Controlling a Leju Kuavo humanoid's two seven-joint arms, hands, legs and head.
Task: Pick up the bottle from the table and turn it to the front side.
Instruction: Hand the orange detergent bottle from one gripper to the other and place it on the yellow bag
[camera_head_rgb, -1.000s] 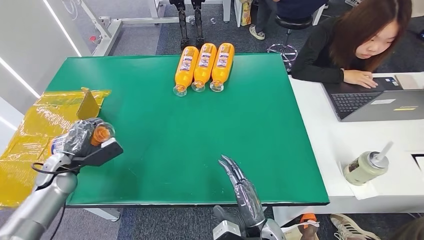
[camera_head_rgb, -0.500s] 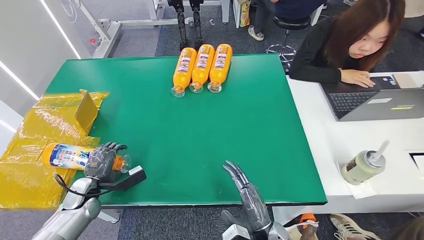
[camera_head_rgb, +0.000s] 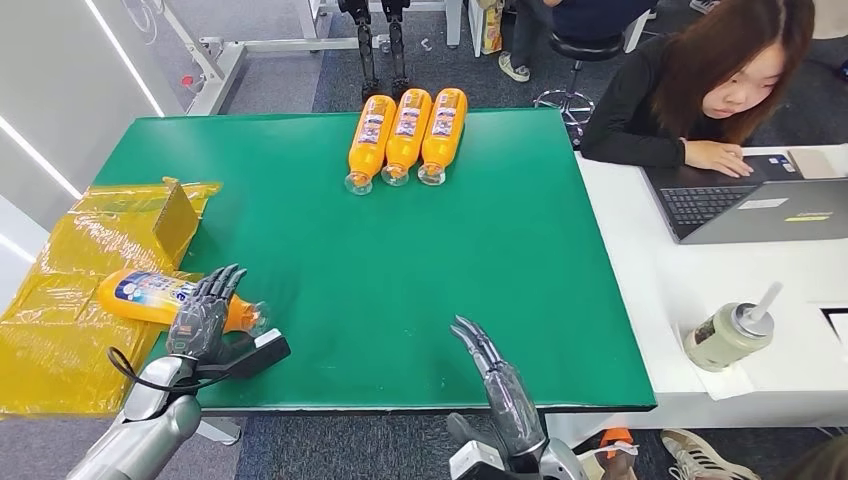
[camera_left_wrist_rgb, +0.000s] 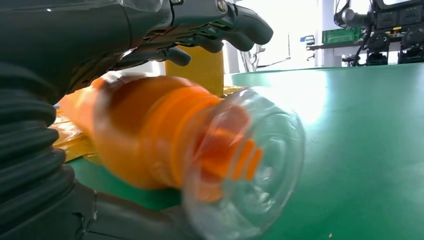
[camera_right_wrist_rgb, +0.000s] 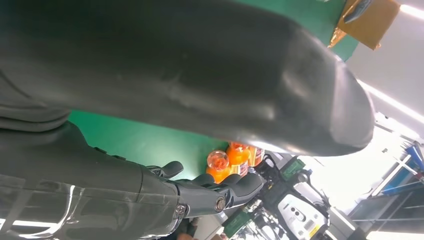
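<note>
An orange bottle (camera_head_rgb: 150, 297) with a blue-and-white label lies on its side at the table's left edge, its body on the yellow-taped cardboard and its clear cap (camera_head_rgb: 254, 316) pointing right. My left hand (camera_head_rgb: 205, 315) is stretched over its neck with the fingers straight and apart, not gripping it. The left wrist view has the bottle (camera_left_wrist_rgb: 175, 145) lying on the green mat under my raised fingers (camera_left_wrist_rgb: 220, 22). My right hand (camera_head_rgb: 500, 385) is held flat and open near the front edge, holding nothing.
Three more orange bottles (camera_head_rgb: 405, 135) lie side by side at the far edge of the green table (camera_head_rgb: 420, 270). A yellow-taped cardboard box (camera_head_rgb: 60, 300) hangs off the left side. A person (camera_head_rgb: 700, 90) works at a laptop (camera_head_rgb: 750, 205) on the white table to the right.
My left hand carried the bottle down from mid-air to the table's left edge, then straightened its fingers off it. The right hand has barely moved.
</note>
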